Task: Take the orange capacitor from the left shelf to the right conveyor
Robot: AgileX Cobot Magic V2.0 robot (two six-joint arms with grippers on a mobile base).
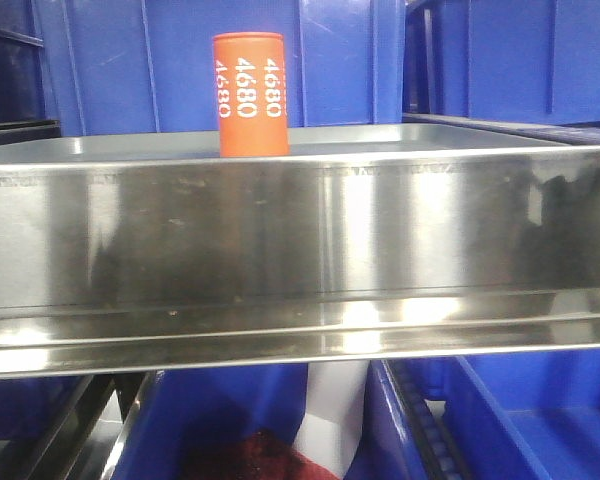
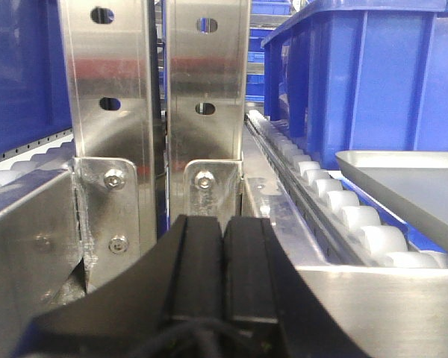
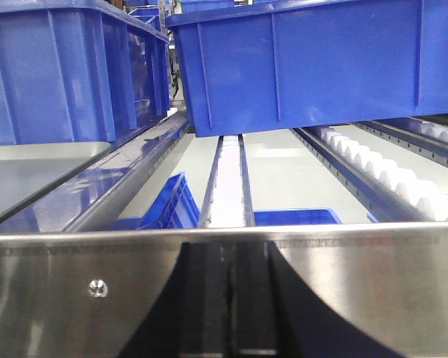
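The orange capacitor (image 1: pixel 250 95) stands upright on the left shelf (image 1: pixel 300 230), behind its tall reflective steel front lip, left of centre; white "4680" runs down its side. It shows only in the front view, and neither gripper shows there. In the left wrist view my left gripper (image 2: pixel 223 224) is shut and empty, its black pads pressed together, in front of two steel uprights. In the right wrist view my right gripper (image 3: pixel 230 257) is shut and empty, low against a steel lip (image 3: pixel 373 283). The right conveyor shows on the right of that view.
Blue plastic bins (image 1: pixel 480 60) stand behind the shelf and more (image 1: pixel 520 420) below it. Perforated steel uprights (image 2: pixel 108 112), a white roller track (image 2: pixel 336 201) and a grey tray edge (image 2: pixel 411 175) lie ahead of the left gripper. Blue bins (image 3: pixel 313 60) and roller rails (image 3: pixel 403 186) lie beyond the right gripper.
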